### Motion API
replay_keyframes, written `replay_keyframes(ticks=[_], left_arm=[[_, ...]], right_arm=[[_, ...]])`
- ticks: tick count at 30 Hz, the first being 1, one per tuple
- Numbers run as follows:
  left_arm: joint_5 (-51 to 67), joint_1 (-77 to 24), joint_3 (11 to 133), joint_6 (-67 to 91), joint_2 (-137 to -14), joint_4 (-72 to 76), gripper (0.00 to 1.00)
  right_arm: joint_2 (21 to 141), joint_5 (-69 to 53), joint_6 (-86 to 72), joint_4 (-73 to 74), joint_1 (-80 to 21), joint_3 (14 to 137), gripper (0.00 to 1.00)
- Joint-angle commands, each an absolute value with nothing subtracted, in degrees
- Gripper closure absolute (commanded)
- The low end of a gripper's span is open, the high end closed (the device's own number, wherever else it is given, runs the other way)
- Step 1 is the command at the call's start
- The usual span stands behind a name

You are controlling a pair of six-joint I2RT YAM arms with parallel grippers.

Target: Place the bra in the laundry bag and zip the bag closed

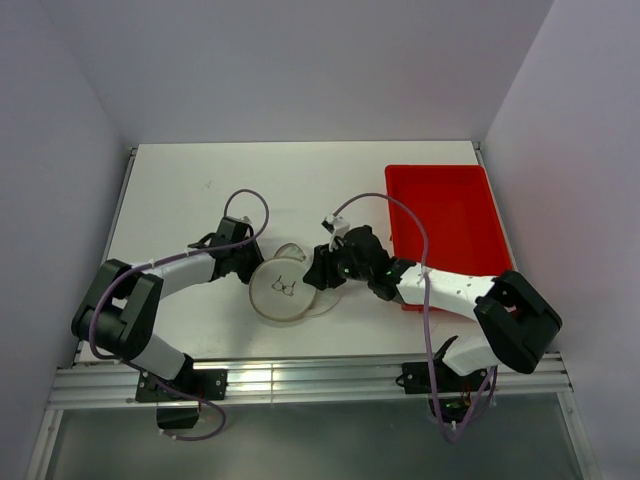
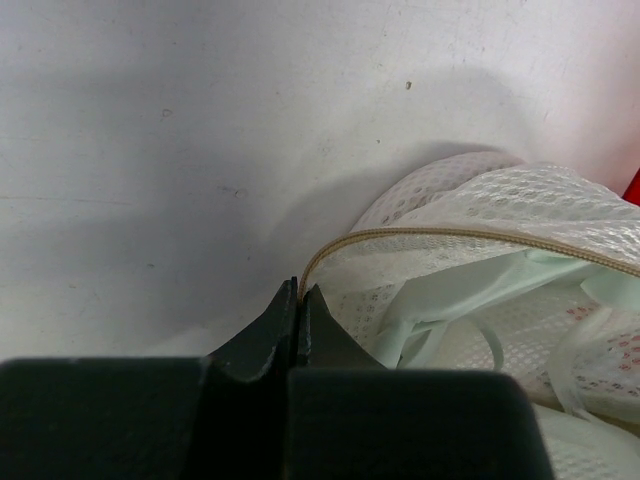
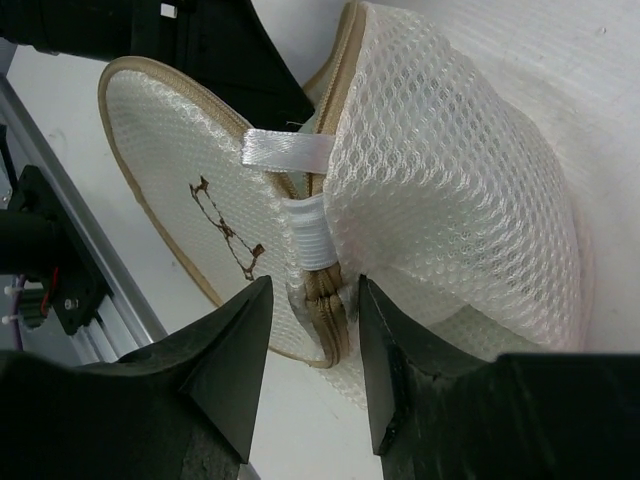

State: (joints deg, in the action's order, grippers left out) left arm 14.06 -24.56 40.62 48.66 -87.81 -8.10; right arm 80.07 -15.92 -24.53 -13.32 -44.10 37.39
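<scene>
The cream mesh laundry bag [image 1: 282,290] lies at the table's middle, its printed round face [image 3: 190,180] up and its mouth partly agape. Inside it, the left wrist view shows the bra [image 2: 450,295], pale fabric with thin straps. My left gripper [image 2: 301,292] is shut on the bag's tan zipper edge [image 2: 450,235] at the bag's left side [image 1: 250,268]. My right gripper [image 3: 315,300] is at the bag's right side [image 1: 322,272]. Its jaws are open and straddle the bunched tan zipper seam below a white ribbon loop [image 3: 288,150]. The right finger [image 3: 385,340] touches the mesh.
A red plastic tray [image 1: 445,215] stands at the right, just behind my right arm. The aluminium rail [image 1: 300,380] runs along the near table edge. Walls close in the table on the left, back and right.
</scene>
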Motion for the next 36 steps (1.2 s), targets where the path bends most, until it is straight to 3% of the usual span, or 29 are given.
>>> replay_keyframes(ticks=[1,4,11,17,21,26,29,30,32,33,36], left_arm=[[15.12,-24.43,42.80,47.11,-87.98,-7.65,1.00],[15.12,-24.43,42.71,47.11,-88.15,-7.38,1.00],[13.81,-24.35,42.54,46.76,-87.37,-8.17,1.00],[10.90,-24.35,40.43,47.11,-84.91,-8.18,1.00],[9.94,-24.43,38.24,47.46,-82.27,-7.64,1.00],[7.91,-24.35,36.74,47.64,-77.79,-8.52,1.00],[5.72,-24.43,35.60,48.25,-74.01,-9.31,0.93],[5.02,-24.43,35.07,48.69,-71.74,-9.40,0.81],[2.56,-24.26,34.98,48.87,-69.36,-10.81,0.69],[1.77,-24.17,35.15,49.04,-67.00,-11.51,0.56],[0.35,-24.00,36.03,49.04,-61.99,-14.76,0.45]], right_arm=[[79.98,-15.03,-24.87,-16.43,-44.82,37.44,0.53],[80.24,-15.38,-25.75,-16.87,-44.82,37.18,0.61],[80.25,-14.77,-30.31,-12.93,-44.82,39.98,1.00],[75.59,-12.67,-40.23,-2.13,-44.82,47.87,1.00],[76.29,-11.51,-45.08,9.99,-44.82,55.80,1.00],[78.57,-12.31,-52.19,14.49,-43.51,60.73,1.00],[80.06,-12.31,-55.10,17.39,-42.81,62.57,1.00],[80.24,-12.30,-55.63,17.84,-42.80,62.93,1.00],[80.07,-11.34,-57.21,18.28,-42.80,63.19,1.00],[79.98,-11.08,-57.56,18.37,-42.80,63.19,1.00],[80.59,-10.90,-58.27,19.77,-42.28,64.25,1.00]])
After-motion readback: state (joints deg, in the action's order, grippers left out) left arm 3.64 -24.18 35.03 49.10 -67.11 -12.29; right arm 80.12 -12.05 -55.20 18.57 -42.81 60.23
